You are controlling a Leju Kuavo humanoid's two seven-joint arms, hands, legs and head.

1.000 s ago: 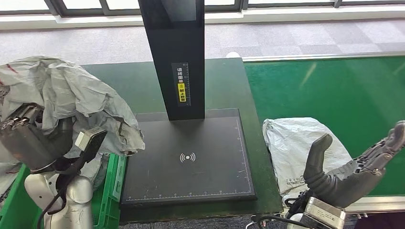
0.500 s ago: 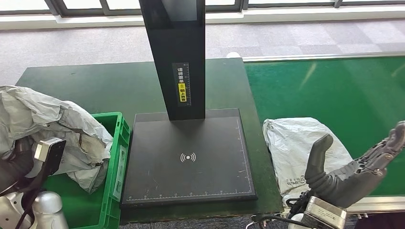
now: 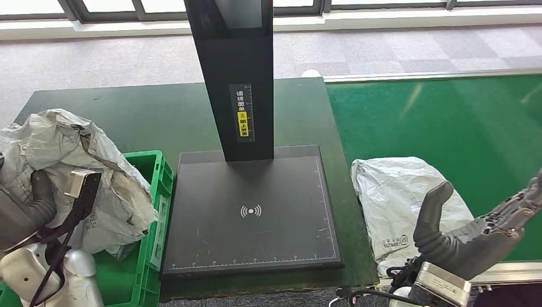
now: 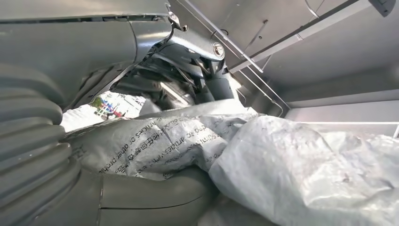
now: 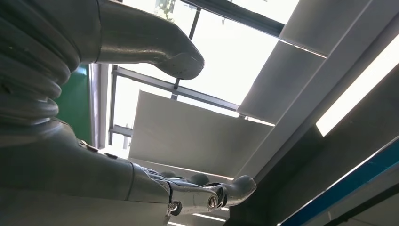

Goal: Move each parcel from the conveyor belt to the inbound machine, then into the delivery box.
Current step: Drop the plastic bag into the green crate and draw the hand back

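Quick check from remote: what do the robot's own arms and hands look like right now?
Silver rounded arm shells with black cables looped along them. Left hand and right hand are dark grey, with a ribbed grey cover, a thick grey thumb and darker fingers. A small silver box sits at each wrist.

Along the top of the frame runs a pale grey tiled floor (image 3: 396,51), with a strip of dark window frames (image 3: 128,7) at the very upper edge. Beneath everything in the centre spreads a dark green table (image 3: 134,121) (its near edge just shows at the bottom centre).
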